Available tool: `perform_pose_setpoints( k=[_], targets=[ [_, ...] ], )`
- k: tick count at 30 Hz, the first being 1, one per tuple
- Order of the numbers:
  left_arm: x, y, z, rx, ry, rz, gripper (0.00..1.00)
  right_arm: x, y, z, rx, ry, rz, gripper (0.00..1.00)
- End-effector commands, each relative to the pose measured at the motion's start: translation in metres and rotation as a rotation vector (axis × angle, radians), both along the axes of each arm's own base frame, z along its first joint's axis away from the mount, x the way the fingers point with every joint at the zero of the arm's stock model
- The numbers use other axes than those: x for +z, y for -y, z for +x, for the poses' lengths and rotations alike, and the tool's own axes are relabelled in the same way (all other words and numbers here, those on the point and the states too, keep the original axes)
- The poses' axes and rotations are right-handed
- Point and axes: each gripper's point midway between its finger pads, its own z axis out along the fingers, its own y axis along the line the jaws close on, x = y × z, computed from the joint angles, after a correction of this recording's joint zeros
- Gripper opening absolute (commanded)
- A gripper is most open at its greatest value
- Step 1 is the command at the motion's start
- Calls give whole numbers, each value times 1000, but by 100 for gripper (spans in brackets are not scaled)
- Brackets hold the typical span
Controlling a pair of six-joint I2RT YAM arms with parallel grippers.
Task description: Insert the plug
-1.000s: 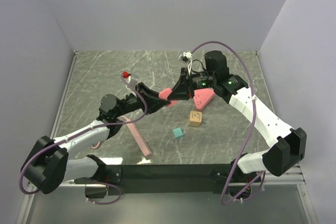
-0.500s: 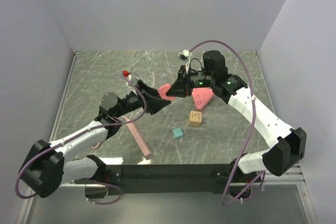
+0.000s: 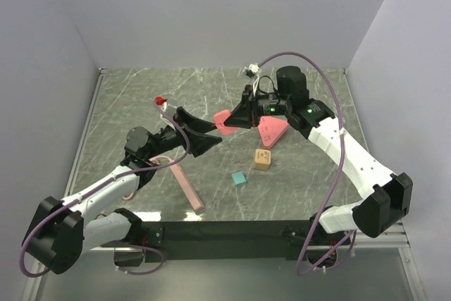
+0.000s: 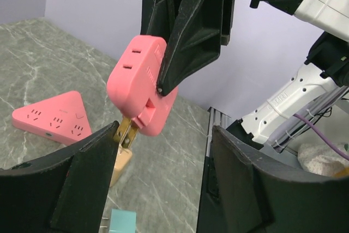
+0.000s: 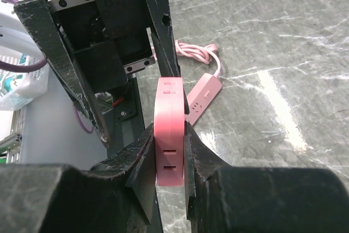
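Clamped firmly in the right gripper [image 5: 168,135]: the pink plug [image 4: 139,80], pinched across its flat faces and held up off the table [image 3: 141,96], with its brass prongs [image 4: 125,132] angled downward. Spread wide just beside it and holding nothing: the left gripper [image 4: 163,162], one fingertip close under a prong; impossible to tell whether touching.

Keep the right grip as it is, with no regrasping in mid-air. Draw the left arm clear before lowering, so as not to nudge the prongs.

Probably best to aim for the triangular socket block [image 3: 271,132] lying just beside and below the plug; alternatively the long pink strip [image 3: 184,185] nearer the left arm; cannot tell which is meant.

Roll the wrist until the prongs stand square to the chosen slots; hover directly over them, then press straight down without rocking. Likely worth pinning the socket block with the free left gripper, since apt to slide under the push. Steer wide of the wooden block [image 3: 262,158] and the teal cube [image 3: 239,178] lying near.
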Motion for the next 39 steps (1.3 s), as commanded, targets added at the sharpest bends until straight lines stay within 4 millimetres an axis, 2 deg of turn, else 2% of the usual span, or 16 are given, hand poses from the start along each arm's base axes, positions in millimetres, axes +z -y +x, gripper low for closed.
perform_pose_setpoints(
  k=[1,5,11,17,25,36,39],
  targets=[
    [12,-7,-13,-31,70,-25,74,21,5,2,-6,75,49,0],
    [16,-8,-14,-39,79,-36,70,22,4,2,-1,74,52,0],
    [15,-5,-11,-51,72,-43,56,19,3,1,12,67,50,0],
    [18,-3,-8,-55,87,-60,45,16,2,-3,39,63,55,0],
    [24,1,-6,-83,94,-89,39,14,1,-6,59,60,56,0],
    [18,3,2,-67,62,-73,8,9,-1,-4,54,58,46,0],
    [16,4,4,-59,50,-66,11,9,-1,-1,40,55,46,0]
  ],
)
